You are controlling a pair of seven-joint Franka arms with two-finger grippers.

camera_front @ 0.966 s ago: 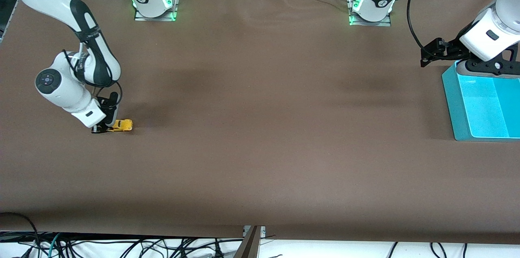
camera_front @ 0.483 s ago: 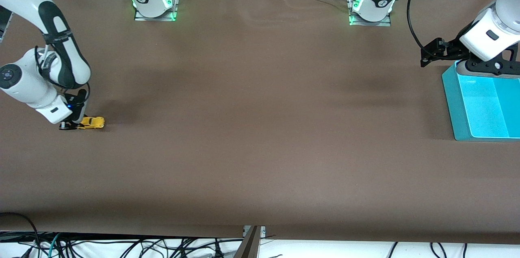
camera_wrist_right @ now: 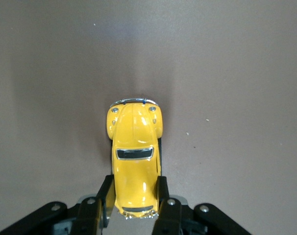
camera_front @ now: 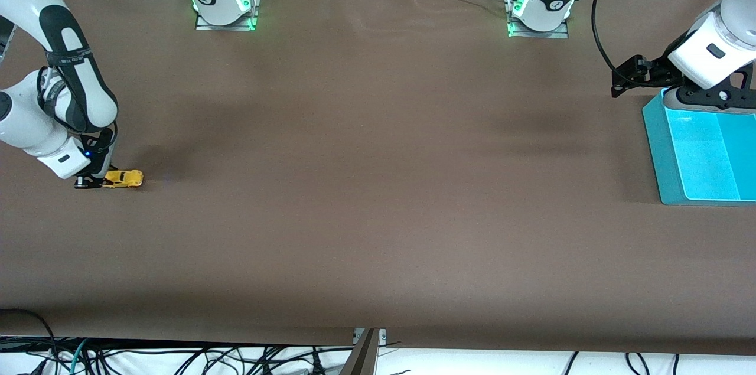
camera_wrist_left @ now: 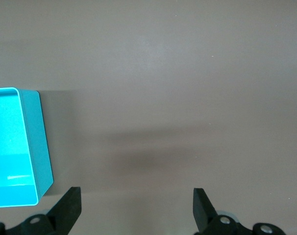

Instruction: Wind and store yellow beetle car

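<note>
- Covering the whole work surface: a brown table (camera_front: 378, 186), plain and matte, with both arm bases fixed along one edge.
- Teal bin (camera_front: 700, 153): sits on the table at the left arm's end, open side up, nothing visible inside. In the left wrist view a corner of the bin (camera_wrist_left: 21, 147) lies just below and to one side of the open fingers.
- Left gripper (camera_front: 635, 77): hangs in the air over the table just beside the bin's rim, arm waiting. Its two black fingertips (camera_wrist_left: 70, 208) stand wide apart with only bare table between them; nothing held.
- Right gripper (camera_front: 94, 180): down at table level at the right arm's end, well apart from the bin. Fingers closed in on the rear flanks of the car, one pad (camera_wrist_right: 107, 196) on each side of the body.
- Yellow beetle car (camera_front: 123, 178): smallest item. It rests on the table with its rear end clamped between the right gripper's fingers and its nose sticking out ahead of them, pointing toward the left arm's end of the table. The right wrist view shows the car (camera_wrist_right: 134, 161) from above: rounded hood, dark windscreen, chrome front bumper, body in line with the fingers.
</note>
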